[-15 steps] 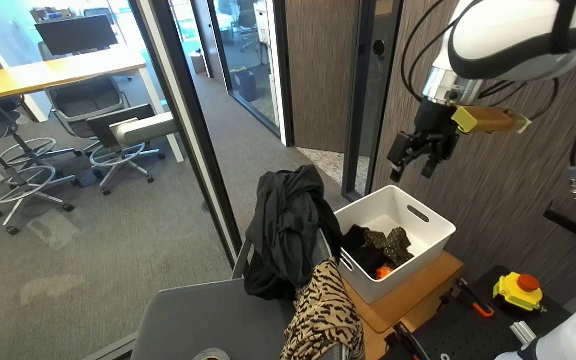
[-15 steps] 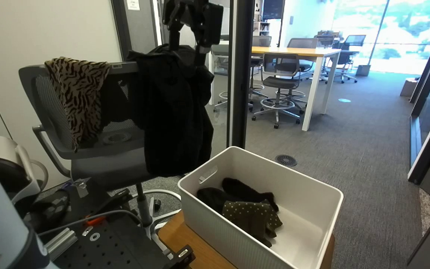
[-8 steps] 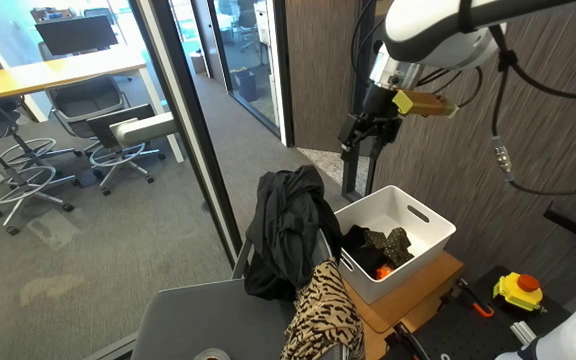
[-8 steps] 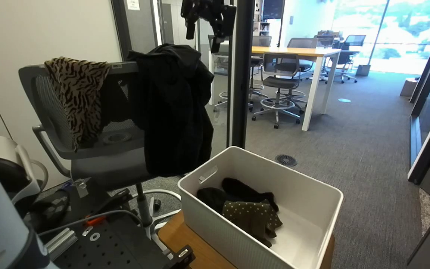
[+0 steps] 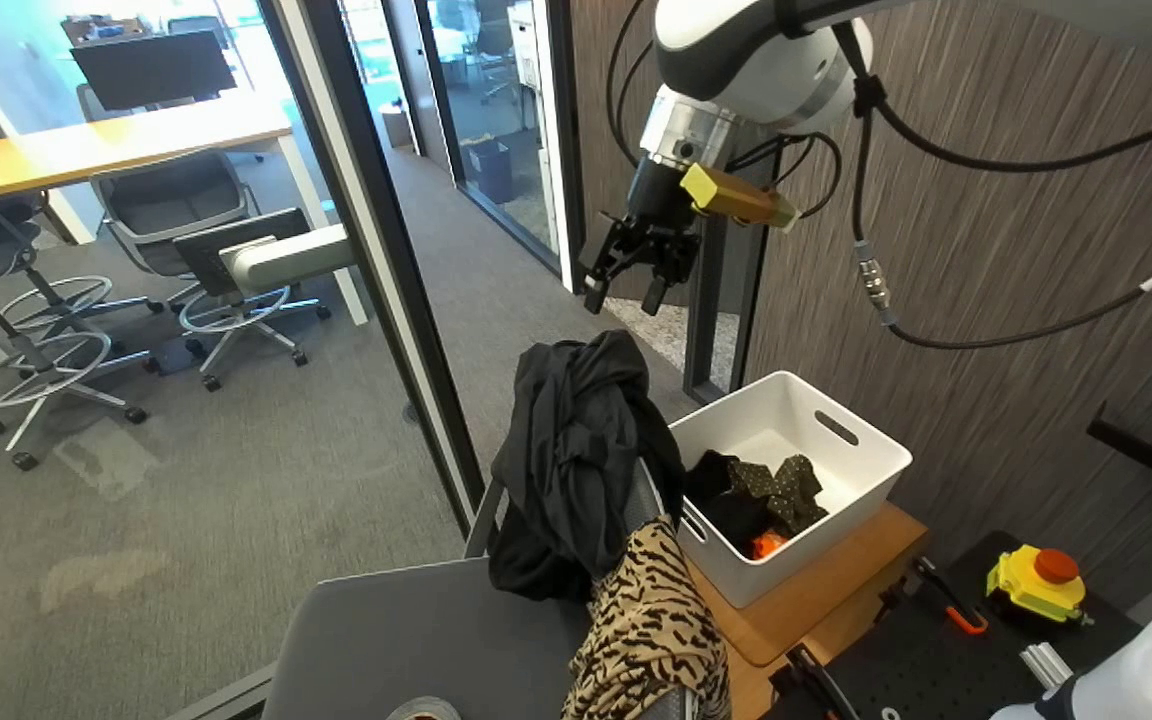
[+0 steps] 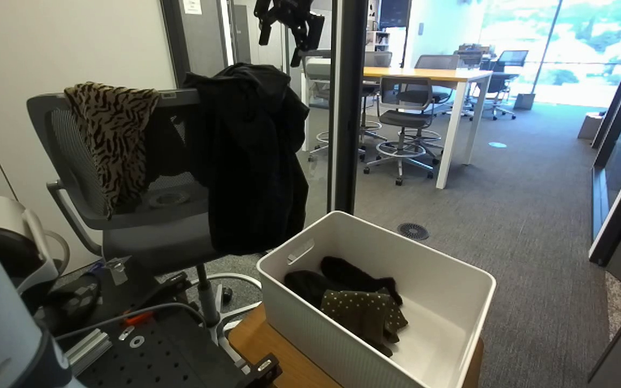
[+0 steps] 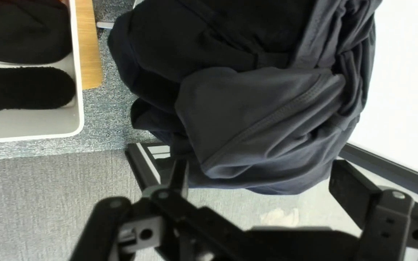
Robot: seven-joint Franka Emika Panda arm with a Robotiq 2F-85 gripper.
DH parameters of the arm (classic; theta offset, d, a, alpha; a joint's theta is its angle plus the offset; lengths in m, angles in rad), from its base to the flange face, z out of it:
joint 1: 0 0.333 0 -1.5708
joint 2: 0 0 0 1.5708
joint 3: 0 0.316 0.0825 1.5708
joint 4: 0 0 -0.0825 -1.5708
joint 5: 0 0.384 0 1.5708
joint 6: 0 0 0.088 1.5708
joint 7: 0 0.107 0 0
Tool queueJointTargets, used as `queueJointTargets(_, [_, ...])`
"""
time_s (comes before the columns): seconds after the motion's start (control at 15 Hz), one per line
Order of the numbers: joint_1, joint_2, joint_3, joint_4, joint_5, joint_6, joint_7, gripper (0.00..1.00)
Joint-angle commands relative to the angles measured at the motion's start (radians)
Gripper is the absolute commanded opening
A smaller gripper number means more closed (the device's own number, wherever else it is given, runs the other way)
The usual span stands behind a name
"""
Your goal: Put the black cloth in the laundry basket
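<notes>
Pick pending: black cloth [image 5: 576, 440] over chair [image 5: 436, 625] back | your gripper [image 5: 623, 297] above chair, jaws apart | remaining: grasp, lift, laundry basket [image 5: 821, 532] drop

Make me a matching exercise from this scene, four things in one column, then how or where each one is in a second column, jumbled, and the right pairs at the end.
Things
1. black cloth
2. gripper
3. laundry basket
4. animal-print cloth

Where or how
A. open, in the air, holding nothing
B. tan with dark markings, hanging over the chair back
C. plain and unpatterned, draped over the chair back
D. white, with a dotted cloth inside

Right pairs: 1-C, 2-A, 3-D, 4-B
</notes>
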Motion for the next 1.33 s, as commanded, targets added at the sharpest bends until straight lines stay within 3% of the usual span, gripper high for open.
queueJointTargets(0.0, [0.011, 0.082, 0.04, 0.107, 0.037, -0.078, -0.015, 1.0])
queueJointTargets(0.73, [0.039, 0.204, 0.122, 0.193, -0.153, -0.193, 0.168, 1.0])
queueJointTargets(1.27, [0.043, 0.219, 0.127, 0.221, -0.172, -0.245, 0.199, 1.0])
